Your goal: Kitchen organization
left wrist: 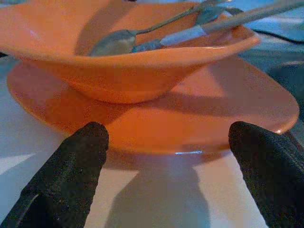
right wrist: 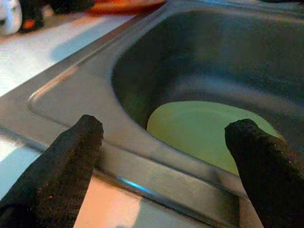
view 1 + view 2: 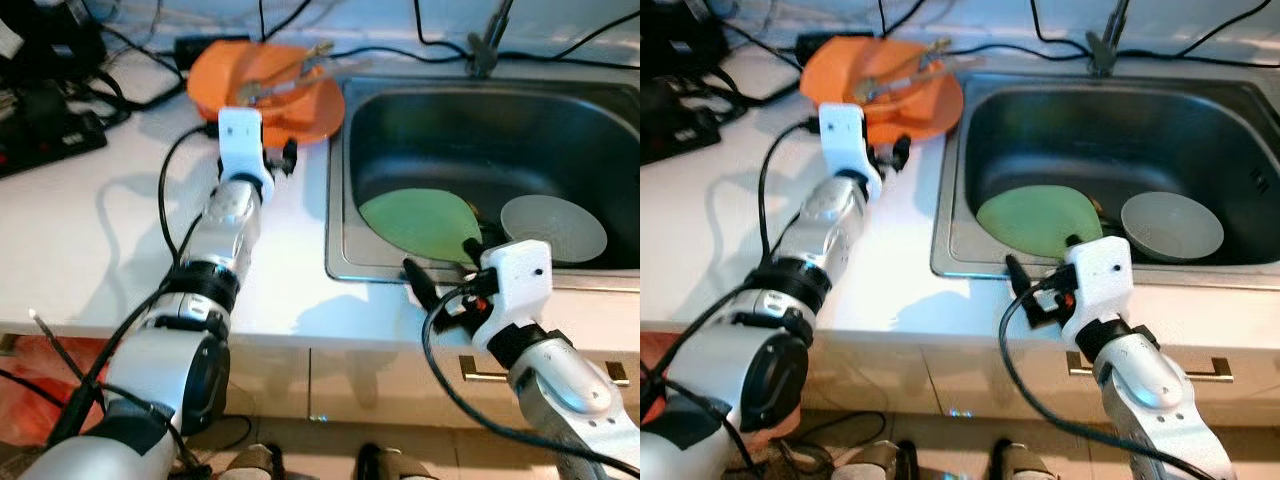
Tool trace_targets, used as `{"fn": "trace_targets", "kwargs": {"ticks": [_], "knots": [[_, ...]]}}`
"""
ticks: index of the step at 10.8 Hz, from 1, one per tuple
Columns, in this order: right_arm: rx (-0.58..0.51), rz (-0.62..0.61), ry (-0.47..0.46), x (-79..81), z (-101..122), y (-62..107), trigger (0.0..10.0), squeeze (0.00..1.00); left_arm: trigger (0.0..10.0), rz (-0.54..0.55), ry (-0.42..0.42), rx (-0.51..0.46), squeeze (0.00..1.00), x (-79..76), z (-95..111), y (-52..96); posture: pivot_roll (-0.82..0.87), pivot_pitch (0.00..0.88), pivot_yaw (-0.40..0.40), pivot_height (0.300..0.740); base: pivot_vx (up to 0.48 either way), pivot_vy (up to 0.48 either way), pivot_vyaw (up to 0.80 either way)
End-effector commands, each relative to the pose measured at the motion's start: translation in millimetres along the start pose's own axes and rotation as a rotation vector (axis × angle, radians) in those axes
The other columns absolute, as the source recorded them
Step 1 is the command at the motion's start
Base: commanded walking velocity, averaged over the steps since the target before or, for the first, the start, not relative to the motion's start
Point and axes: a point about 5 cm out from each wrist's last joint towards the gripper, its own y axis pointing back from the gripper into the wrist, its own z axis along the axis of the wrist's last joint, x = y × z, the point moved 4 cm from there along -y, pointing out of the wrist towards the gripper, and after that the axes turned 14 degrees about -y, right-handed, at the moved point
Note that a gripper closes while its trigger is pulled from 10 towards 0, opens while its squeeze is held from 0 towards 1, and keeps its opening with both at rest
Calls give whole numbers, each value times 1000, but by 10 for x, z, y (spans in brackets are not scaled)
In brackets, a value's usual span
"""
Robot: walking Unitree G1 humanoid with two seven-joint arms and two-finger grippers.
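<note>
An orange bowl (image 1: pixel 128 61) holding spoons (image 1: pixel 142 38) is stacked on an orange plate (image 1: pixel 199 114) on the counter (image 3: pixel 90 230), at eleven o'clock. The left gripper (image 1: pixel 166 156), fingers apart, should be slid squarely under the plate rim. The right gripper (image 2: pixel 164 166), also parted, hovers over the sink (image 2: pixel 71 90) edge above a green plate (image 2: pixel 199 128).

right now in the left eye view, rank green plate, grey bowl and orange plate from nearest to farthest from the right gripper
1. green plate, in the sink just beyond the right gripper.
2. grey bowl, in the sink, to the right of the green plate.
3. orange plate, on the counter, far left.
</note>
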Motion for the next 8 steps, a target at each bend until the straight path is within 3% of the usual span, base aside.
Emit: {"fn": "trace_targets", "kwargs": {"ticks": [1,5,8], "knots": [[7,25,4,55,22,32,10000,0,10000,28,4,-26,0,58,95,-29,-143,207,-7,740,0,0,0],[32,38,12,70,20,32,10000,0,10000,47,-8,-52,0,132,237,-74,-147,208,-23,740,0,0,0],[38,50,13,107,21,17,10000,0,10000,-13,-45,27,0,25,197,-117,-162,208,-36,740,0,0,0]]}}
